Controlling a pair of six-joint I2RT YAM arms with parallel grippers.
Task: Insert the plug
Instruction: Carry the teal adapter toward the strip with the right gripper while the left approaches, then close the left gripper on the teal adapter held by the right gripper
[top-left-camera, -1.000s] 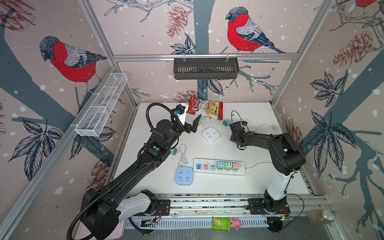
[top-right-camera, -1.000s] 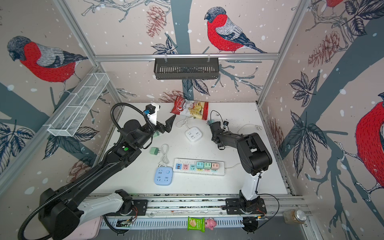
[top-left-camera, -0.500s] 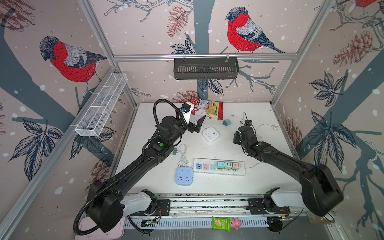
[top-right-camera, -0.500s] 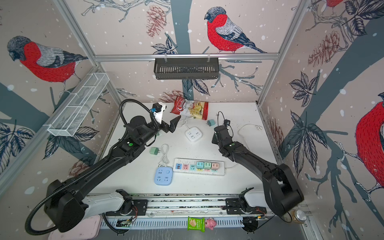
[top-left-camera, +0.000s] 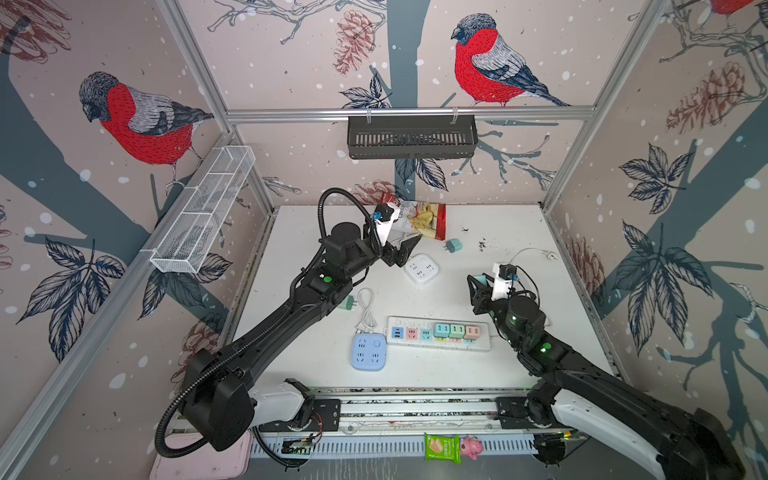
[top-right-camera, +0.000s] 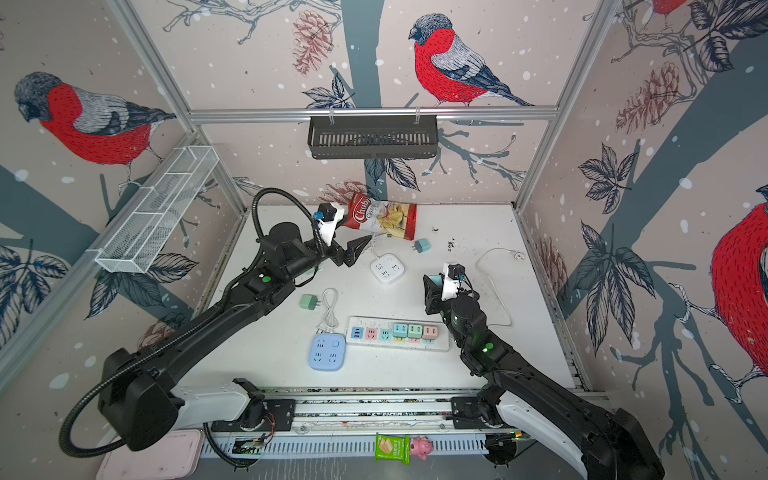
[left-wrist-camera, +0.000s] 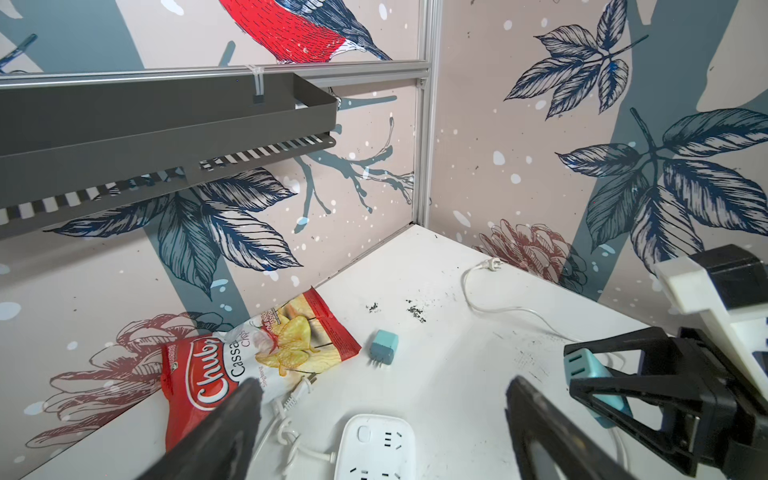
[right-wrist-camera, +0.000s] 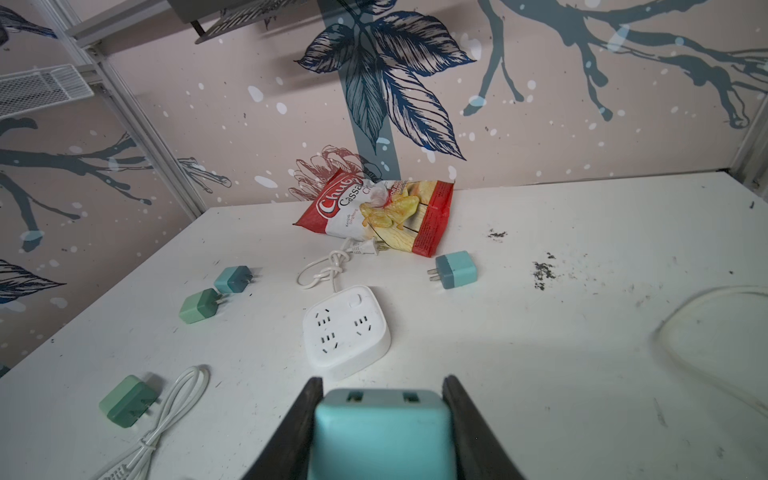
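The walls wear paper with red birds, dark leaves and pine cones. A black metal shelf (top-left-camera: 411, 137) with thin slits hangs on the back wall. A white wire basket (top-left-camera: 203, 208) hangs on the side wall. The bench (top-left-camera: 449, 374) is flat, white and smooth, with a few dark specks of dirt (top-left-camera: 482, 243).

The right end effector (right-wrist-camera: 383, 384) is closed tight on the plug (right-wrist-camera: 382, 436). The plug is a small teal block of smooth plastic with round corners and two little slots on its end. It sits between the two black fingers (right-wrist-camera: 473, 440), up off the bench on the right side, well apart from the strip (top-left-camera: 438, 334).

The left end effector (top-left-camera: 409, 250) is wide open and holds nothing. It hangs just beside the white socket (top-left-camera: 422, 269), near the bag (top-left-camera: 424, 220).

The strip is long and white and lies flat near the front. Teal, green and pink cubes sit in a row on it. A soft blue socket (top-left-camera: 368, 352) lies just beside its left end. The white socket is a square with round corners. The bag is red, shiny and crinkly, and it lies by the back wall. A loose plug (top-left-camera: 453, 246), teal with two metal pins, lies just beside the bag. A green plug (top-right-camera: 308, 301) lies near a looped white cord (top-left-camera: 365, 307).
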